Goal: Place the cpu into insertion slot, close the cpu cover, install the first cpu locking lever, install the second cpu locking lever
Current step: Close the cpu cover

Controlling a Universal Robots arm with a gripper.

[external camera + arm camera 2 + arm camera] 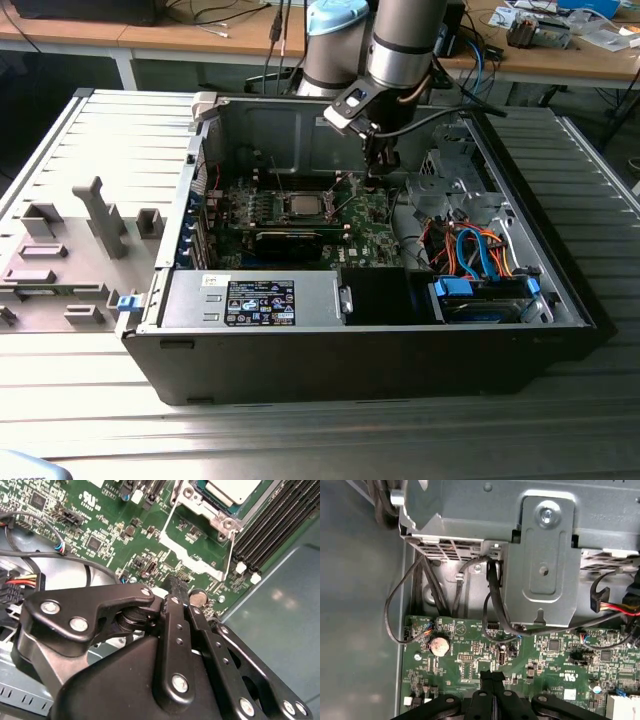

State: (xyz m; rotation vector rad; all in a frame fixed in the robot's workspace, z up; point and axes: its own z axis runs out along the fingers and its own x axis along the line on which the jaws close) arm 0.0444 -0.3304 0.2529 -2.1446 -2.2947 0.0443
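The exterior view overlooks the computer case [300, 375]; both wrist views closely face its motherboard [107, 517].

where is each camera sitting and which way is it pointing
Exterior view: off the arm, raised outside the open computer case, looking down into it; the arm and gripper show.
Second wrist view: at the wrist, looking along the shut fingers across the motherboard towards the cpu.
First wrist view: at the wrist, looking past the gripper's tips over the motherboard to a metal bracket.
Shared: both wrist views show the gripper and the coin cell.
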